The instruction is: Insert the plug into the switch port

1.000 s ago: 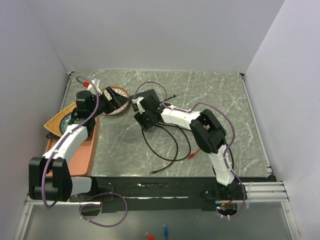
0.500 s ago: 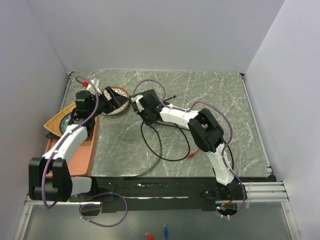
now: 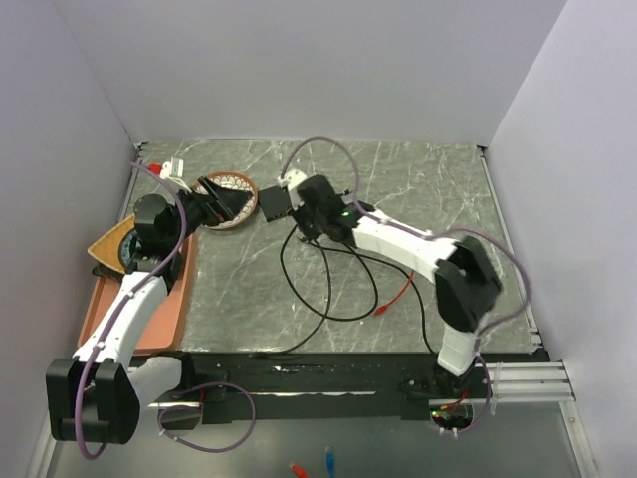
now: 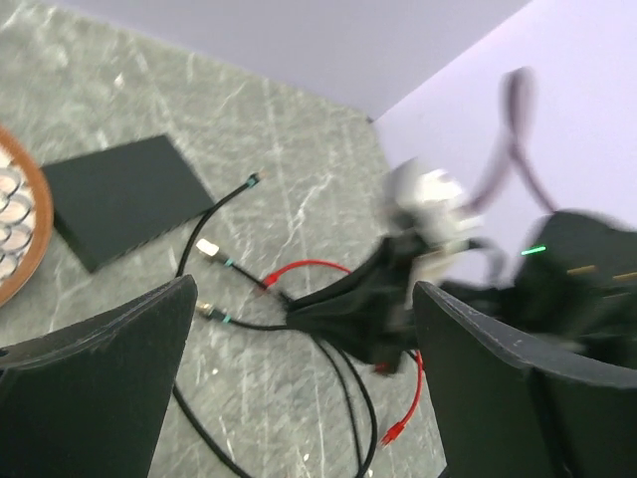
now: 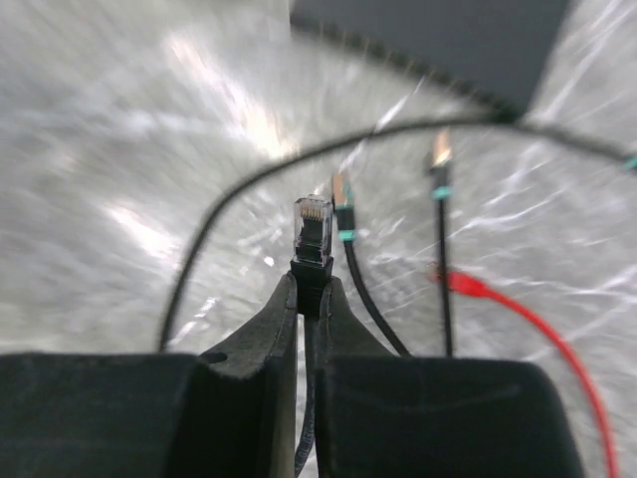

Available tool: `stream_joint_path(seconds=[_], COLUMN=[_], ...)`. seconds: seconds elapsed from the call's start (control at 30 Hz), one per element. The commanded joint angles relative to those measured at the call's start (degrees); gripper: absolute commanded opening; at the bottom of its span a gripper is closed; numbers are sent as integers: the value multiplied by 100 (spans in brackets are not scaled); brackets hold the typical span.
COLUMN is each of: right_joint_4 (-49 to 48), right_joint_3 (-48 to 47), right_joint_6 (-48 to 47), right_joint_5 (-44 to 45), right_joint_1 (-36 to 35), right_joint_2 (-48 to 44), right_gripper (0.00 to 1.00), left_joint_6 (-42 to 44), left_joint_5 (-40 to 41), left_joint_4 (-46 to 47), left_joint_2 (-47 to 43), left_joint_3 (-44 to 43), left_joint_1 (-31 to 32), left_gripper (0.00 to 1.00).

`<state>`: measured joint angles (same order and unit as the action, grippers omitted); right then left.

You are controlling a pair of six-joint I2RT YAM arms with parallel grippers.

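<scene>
The switch point(image 3: 273, 203) is a flat matte-black box lying behind the middle of the table, also seen in the left wrist view point(image 4: 124, 199) and at the top of the right wrist view point(image 5: 438, 40). My right gripper point(image 5: 312, 294) is shut on the black boot of a clear plug point(image 5: 313, 231), which points towards the switch from a short way off, above the table. From above, the right gripper point(image 3: 299, 217) sits just right of the switch. My left gripper point(image 4: 307, 294) is open and empty, hovering over the patterned dish point(image 3: 239, 179) left of the switch.
Loose black cables point(image 3: 328, 289) loop across the table's middle, with a red cable point(image 3: 398, 294) beside them. Two more plug ends point(image 5: 341, 194) point(image 5: 441, 149) lie in front of the switch. An orange tray point(image 3: 154, 304) lies along the left edge.
My right gripper shut on the plug and carried it up and back towards the switch as that arm stretched out. The left arm drew back a little, its gripper staying open.
</scene>
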<state>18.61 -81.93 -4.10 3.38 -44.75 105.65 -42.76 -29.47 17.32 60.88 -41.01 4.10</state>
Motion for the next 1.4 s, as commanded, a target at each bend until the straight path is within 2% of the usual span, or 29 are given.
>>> stream_joint_path(seconds=[0.0,0.23,0.47,0.63,0.77,0.9,1.07,1.37], right_joint_4=[-235,-674,-1245,-1474,-1501,-1457,-1229,-947], right_joint_3=[168,1098,2127,2611,2656,2595,2384,2006], right_joint_6=[216,374,260,278,304,392,401,340], right_joint_5=[-222,-1110,-2015,-2210,-2359,-2167,-1297,-181], right_joint_1=[2,1,28,54,63,63,54,-130], right_joint_2=[-975,-2178,-3574,-4191,-4306,-4307,-4254,-4035], right_gripper=[0,0,0,0,0,0,0,0], left_joint_6=[-74,365,330,365,470,620,796,796], left_joint_5=[-480,-621,-1016,-1385,-1412,-1526,-1351,-261], left_joint_4=[763,500,1282,1581,1573,1432,1089,-202], left_joint_2=[-261,-287,-621,-771,-797,-683,-525,-147], left_joint_3=[76,-214,32,67,24,-117,-328,-1109], left_joint_1=[12,425,750,952,1215,1400,1594,1866], left_gripper=[96,96,96,96,96,99,95,97])
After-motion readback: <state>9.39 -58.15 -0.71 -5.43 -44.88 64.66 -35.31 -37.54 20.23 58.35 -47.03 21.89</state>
